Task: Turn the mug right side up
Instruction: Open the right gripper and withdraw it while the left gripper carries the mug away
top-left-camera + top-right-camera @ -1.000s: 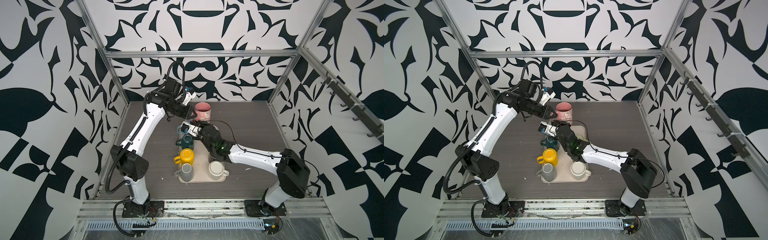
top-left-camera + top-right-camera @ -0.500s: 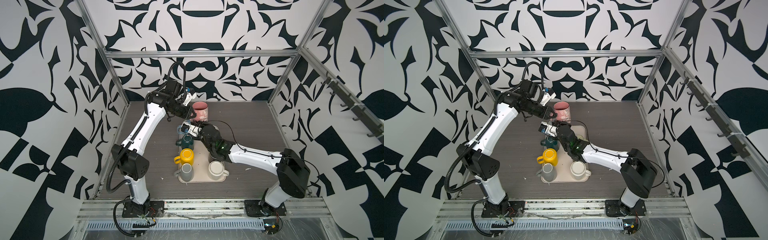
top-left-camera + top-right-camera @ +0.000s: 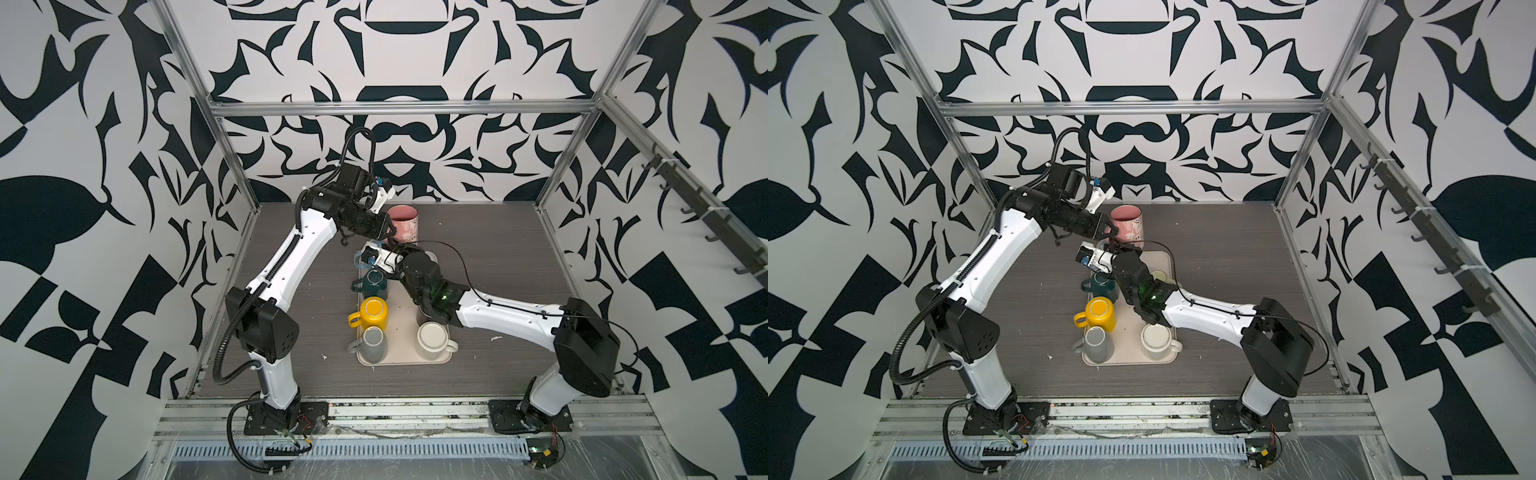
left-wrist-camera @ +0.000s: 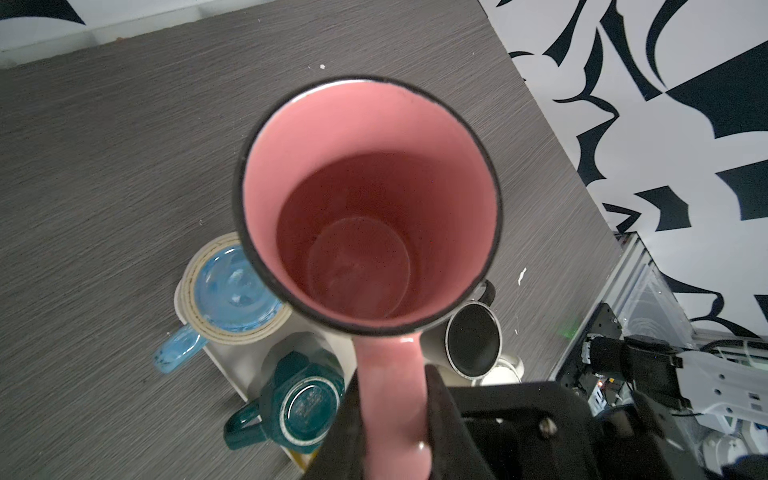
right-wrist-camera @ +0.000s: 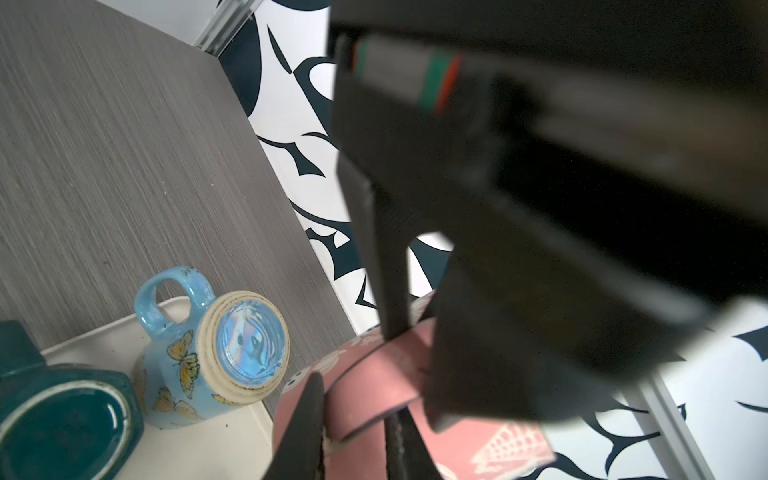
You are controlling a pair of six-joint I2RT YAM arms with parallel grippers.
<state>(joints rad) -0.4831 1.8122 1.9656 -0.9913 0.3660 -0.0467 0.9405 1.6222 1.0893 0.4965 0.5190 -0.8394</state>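
Well, nearest me runs the aluminium rail [image 3: 415,411], with both arm bases bolted to it. Beyond it lies the grey wood-grain table [image 3: 498,257], speckled with a few white flecks. A beige tray [image 3: 401,324] sits in the middle of it. On the tray stand the grey mug [image 3: 372,343] and the white mug [image 3: 432,341], then the yellow mug [image 3: 373,311] and the teal mug [image 3: 374,281], all bottoms up. The blue butterfly mug [image 4: 232,286] sits at the far end, also inverted.

Past the tray's far edge the pink mug [image 3: 403,222] is upright, mouth to the ceiling. Its base is well clear of the table. The left gripper [image 4: 392,399] is clamped on its handle. The right gripper [image 5: 353,428] has a finger on either side of that same handle, but I cannot tell whether it pinches.

Patterned black-and-white panels [image 3: 399,54] wall the cell in behind a silver frame [image 3: 399,109]. A row of dark hooks [image 3: 706,216] lines the right-hand wall.
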